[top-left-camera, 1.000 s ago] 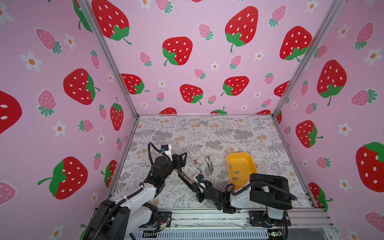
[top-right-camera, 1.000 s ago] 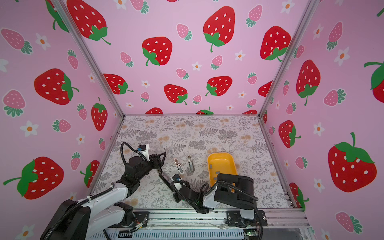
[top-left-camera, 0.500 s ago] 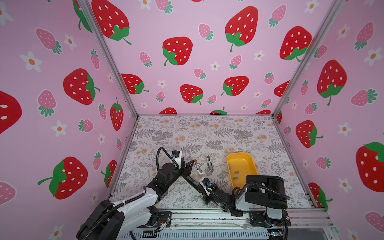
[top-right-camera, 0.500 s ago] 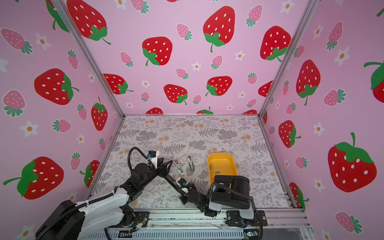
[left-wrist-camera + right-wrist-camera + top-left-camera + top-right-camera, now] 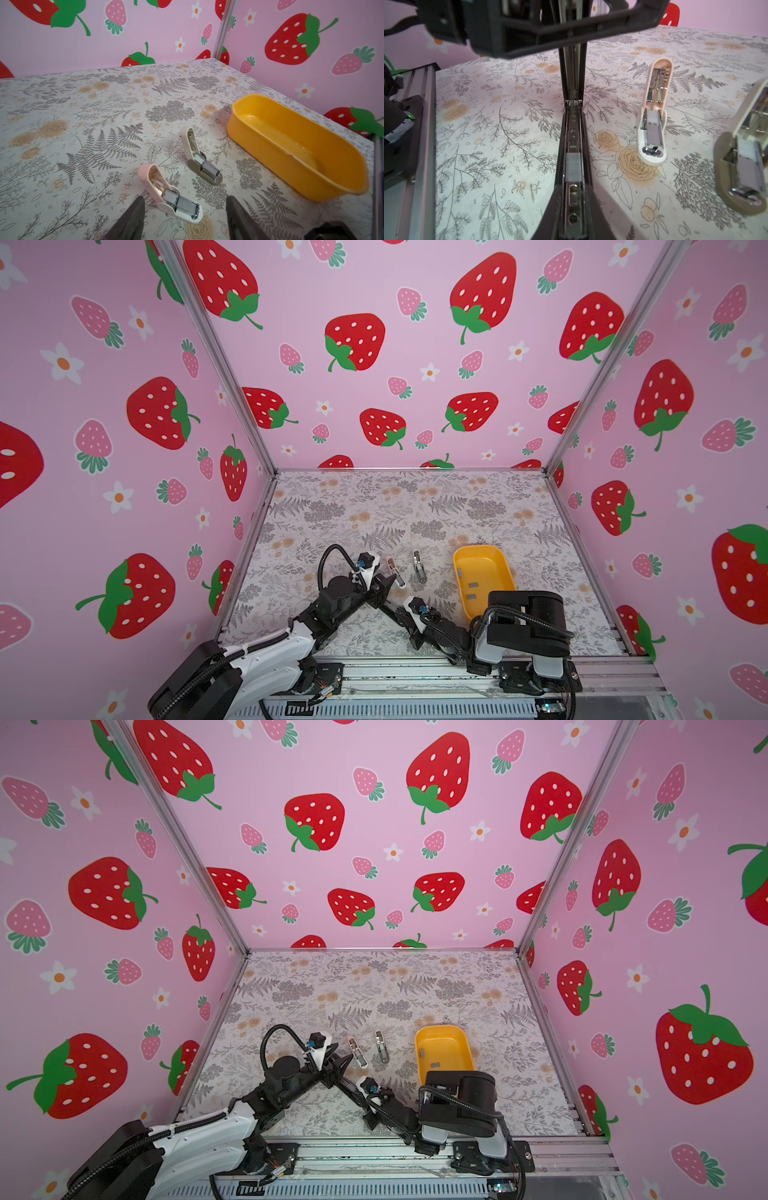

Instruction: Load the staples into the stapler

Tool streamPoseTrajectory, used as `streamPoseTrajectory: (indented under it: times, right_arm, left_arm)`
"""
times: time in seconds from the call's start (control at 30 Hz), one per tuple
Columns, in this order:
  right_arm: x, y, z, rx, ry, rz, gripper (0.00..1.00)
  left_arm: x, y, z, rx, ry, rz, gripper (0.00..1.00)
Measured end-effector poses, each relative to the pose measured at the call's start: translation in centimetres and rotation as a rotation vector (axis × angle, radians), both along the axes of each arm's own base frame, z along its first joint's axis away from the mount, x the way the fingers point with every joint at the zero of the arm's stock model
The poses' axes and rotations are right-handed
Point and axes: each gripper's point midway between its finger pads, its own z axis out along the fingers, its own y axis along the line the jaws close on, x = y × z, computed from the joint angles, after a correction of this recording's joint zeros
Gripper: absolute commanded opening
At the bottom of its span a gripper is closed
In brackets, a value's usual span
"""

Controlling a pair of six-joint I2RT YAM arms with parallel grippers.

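Pink strawberry-print walls enclosing a fern-and-rose patterned tabletop. Leftmost, left gripper: fingers spread, clasping nothing, tips raised at the black stapler's far end, not touching the pink stapler. Next, black stapler, opened out straight, long axis running from the right gripper towards the left one. Right gripper pressed together on the sides of its metal channel, pinching it. Staple strip seated in that channel, lengthwise along it, between the right fingers. Further right, pink stapler and tan stapler, both lying on the tabletop, hinged open, near each other but apart, long axes roughly parallel, pointing towards the back wall. Rightmost, yellow tray, loose staples on its floor, apart from all three staplers.
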Motion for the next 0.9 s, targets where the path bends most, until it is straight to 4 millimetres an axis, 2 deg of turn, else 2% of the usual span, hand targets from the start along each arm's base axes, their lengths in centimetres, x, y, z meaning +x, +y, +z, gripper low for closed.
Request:
streamPoseTrajectory:
  times: [0.23, 0.43, 0.77, 0.9]
  right_arm:
    - [0.1, 0.1, 0.2, 0.012, 0.001, 0.003, 0.0]
    - [0.2, 0.1, 0.4, 0.018, 0.002, 0.004, 0.0]
    - [0.3, 0.1, 0.4, 0.025, 0.011, 0.002, 0.0]
    - [0.4, 0.0, 0.4, 0.026, 0.014, -0.001, 0.0]
  left_arm:
    - [-1.6, -0.8, -0.3, 0.023, -0.028, -0.083, 0.6]
    - [-2.5, -1.4, -0.7, 0.039, -0.038, -0.135, 0.66]
    - [-3.8, -2.4, -1.5, 0.071, -0.044, -0.203, 0.81]
    - [-4.2, -2.6, -1.1, 0.06, -0.051, -0.215, 0.86]
